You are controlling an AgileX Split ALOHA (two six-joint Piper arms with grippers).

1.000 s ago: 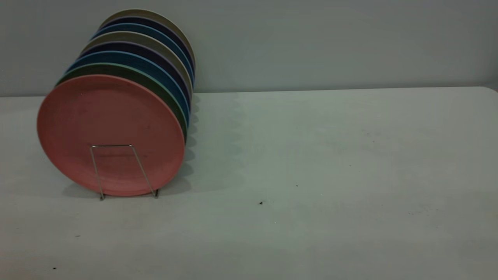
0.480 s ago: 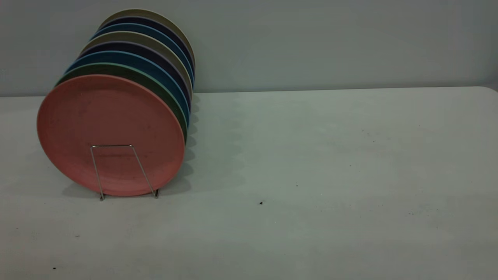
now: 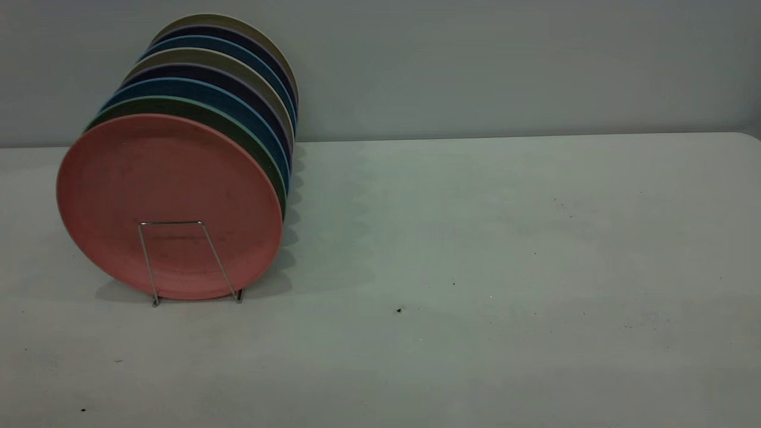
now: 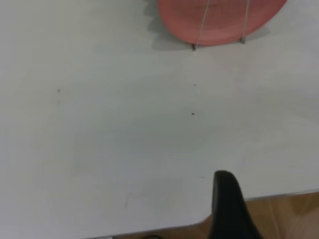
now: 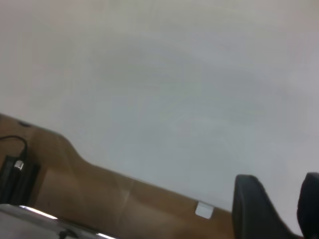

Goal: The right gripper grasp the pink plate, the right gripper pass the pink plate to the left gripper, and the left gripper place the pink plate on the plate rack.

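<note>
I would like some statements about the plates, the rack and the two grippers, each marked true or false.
1. The pink plate stands upright at the front of the plate rack. True.
2. The green plate lies flat on the table. False: it stands in the row right behind the pink plate.
3. The left gripper holds the pink plate. False: it is near the table's edge, well apart from the plate.
4. No gripper shows in the exterior view. True.
5. The right gripper grips a plate. False: nothing sits between its two fingers, which show a gap.

No readable text, label or number shows anywhere.
</note>
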